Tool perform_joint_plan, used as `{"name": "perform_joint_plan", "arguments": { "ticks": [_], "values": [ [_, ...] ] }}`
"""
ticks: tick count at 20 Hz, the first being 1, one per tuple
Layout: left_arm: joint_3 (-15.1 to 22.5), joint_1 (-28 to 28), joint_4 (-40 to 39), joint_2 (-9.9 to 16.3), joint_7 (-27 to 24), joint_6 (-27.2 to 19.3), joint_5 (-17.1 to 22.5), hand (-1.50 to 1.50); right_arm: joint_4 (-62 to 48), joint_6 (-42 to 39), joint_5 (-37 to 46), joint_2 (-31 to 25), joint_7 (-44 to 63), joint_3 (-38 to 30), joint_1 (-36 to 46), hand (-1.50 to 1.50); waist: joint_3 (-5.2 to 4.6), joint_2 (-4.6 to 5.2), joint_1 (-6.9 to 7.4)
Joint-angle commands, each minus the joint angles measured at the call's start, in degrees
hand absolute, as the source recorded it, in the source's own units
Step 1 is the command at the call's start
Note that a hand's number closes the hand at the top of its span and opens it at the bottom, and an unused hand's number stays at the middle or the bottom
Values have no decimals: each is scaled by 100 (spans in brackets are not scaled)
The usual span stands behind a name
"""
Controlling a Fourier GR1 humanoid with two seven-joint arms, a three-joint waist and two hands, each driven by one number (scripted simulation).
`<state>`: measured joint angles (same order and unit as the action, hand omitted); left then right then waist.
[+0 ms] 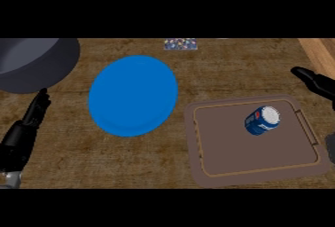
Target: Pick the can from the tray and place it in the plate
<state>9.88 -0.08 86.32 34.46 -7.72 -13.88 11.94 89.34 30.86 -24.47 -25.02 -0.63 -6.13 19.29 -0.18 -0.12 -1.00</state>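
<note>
One blue can [262,120] is seen tilted inside the single brown tray [216,150], right of one bare blue plate [133,95], while the left hand [34,111] is held with straight fingers left of the plate and the right hand [317,81] is held relaxed off the tray, past its upper right corner, nothing grasped.

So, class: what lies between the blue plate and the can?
In the head view, bare wooden counter, then the brown tray's raised left rim and floor. Nothing else lies between blue plate and can.
</note>
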Motion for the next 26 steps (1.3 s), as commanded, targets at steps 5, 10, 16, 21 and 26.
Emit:
{"name": "perform_joint_plan", "arguments": {
  "ticks": [5,10,16,21,26],
  "values": [
    [57,528,-259,-58,-100,-304,-412,0,1774,2685,1263,1216,-371,385,-997,-150,6,-48,-26],
    [-67,448,-366,-134,-249,-90,-482,0,3276,2561,1914,465,956,1298,-2128,-150,8,-13,17],
    [-53,546,-206,-175,-122,-202,-483,0,3473,1809,2227,-1016,2623,1595,-2933,-150,-11,-18,4],
    [-51,549,-356,-237,-319,-136,-563,0,3700,1223,2307,-2159,4245,1332,-2845,-150,-12,6,71],
    [-30,513,-423,-393,-342,-100,-629,0,3268,293,1513,-2837,5435,712,-1995,-150,6,20,148]
  ]
}}
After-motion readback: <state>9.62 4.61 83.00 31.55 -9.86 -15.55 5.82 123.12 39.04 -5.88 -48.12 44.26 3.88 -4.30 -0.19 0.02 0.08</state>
